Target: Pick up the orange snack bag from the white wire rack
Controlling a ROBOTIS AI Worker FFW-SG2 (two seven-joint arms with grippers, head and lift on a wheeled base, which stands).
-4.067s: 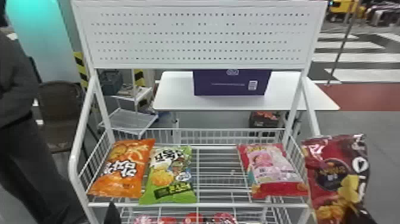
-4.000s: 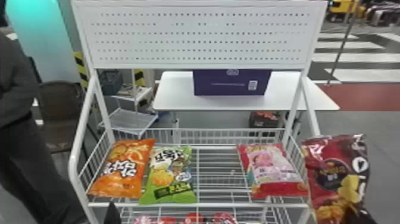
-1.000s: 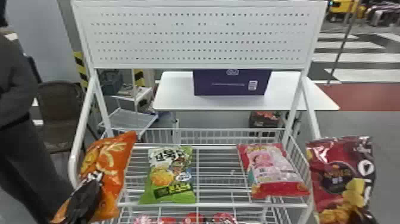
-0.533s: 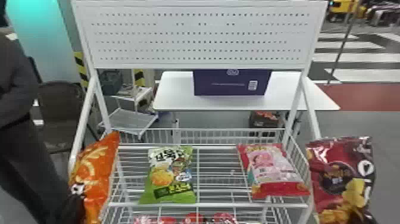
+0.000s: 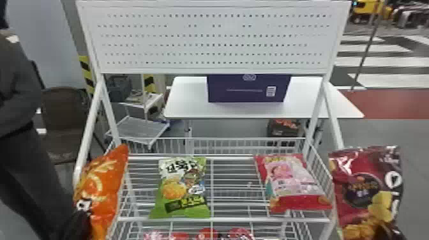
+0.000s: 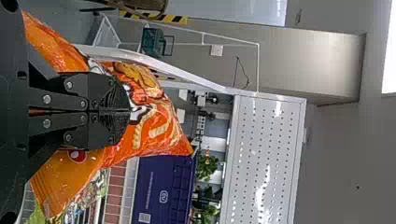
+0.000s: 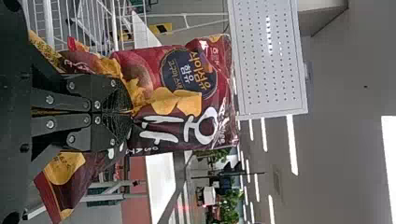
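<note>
Orange film fills my left side: I have the orange snack bag (image 5: 107, 188) in my left gripper (image 5: 81, 221), its jaws closed tight on it, the bag's top standing above them. Right of those jaws, on the white wire rack (image 5: 242, 220), lie a green bag (image 5: 182, 188) and, farther over, a pink bag (image 5: 289, 182). My right gripper (image 5: 387, 232) has its jaws pinched on a dark red bag (image 5: 364, 188).

The black left hand (image 5: 79, 221) is against an orange snack bag (image 5: 110, 188) with cream streaks. Right of that hand come a green-and-white bag (image 5: 180, 194) and a pale pink bag edged red (image 5: 292, 185). At the black right hand (image 5: 387, 233), a maroon bag (image 5: 360, 169) carries yellow chips.
</note>
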